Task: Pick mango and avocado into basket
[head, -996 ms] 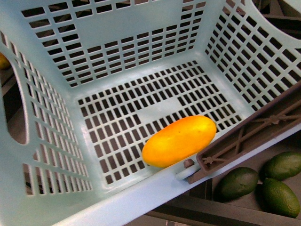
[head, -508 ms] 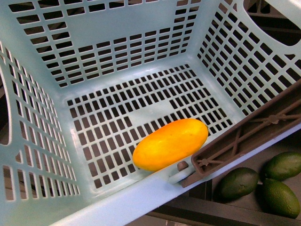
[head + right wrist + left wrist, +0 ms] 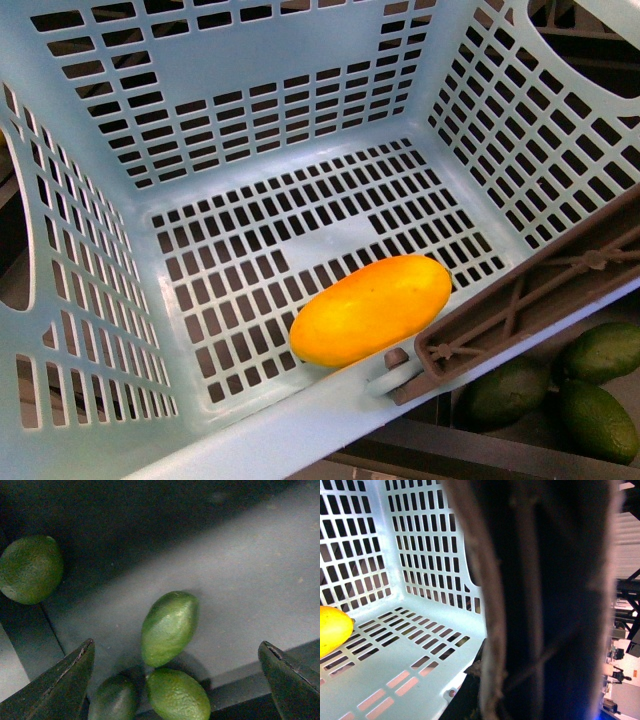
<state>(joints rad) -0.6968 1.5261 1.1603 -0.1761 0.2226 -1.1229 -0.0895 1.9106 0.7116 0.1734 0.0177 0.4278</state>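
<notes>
Shifted slightly toward 3 o'clock since the earlier frame, basket [image 3: 290, 50] holds mango [image 3: 370, 310] at its 5 o'clock rim; avocado [image 3: 505, 390], outside at 4 o'clock, axis 8-to-2, lies nearest our right gripper [image 3: 175, 642], hovering spread wide; left gripper is unseen, so we cannot tell.

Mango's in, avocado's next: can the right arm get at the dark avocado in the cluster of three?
Probably yes. The right gripper hangs above the cluster, jaws open, nothing between. The dark avocado lies close against two paler avocados, so a jaw may nudge them.
</notes>
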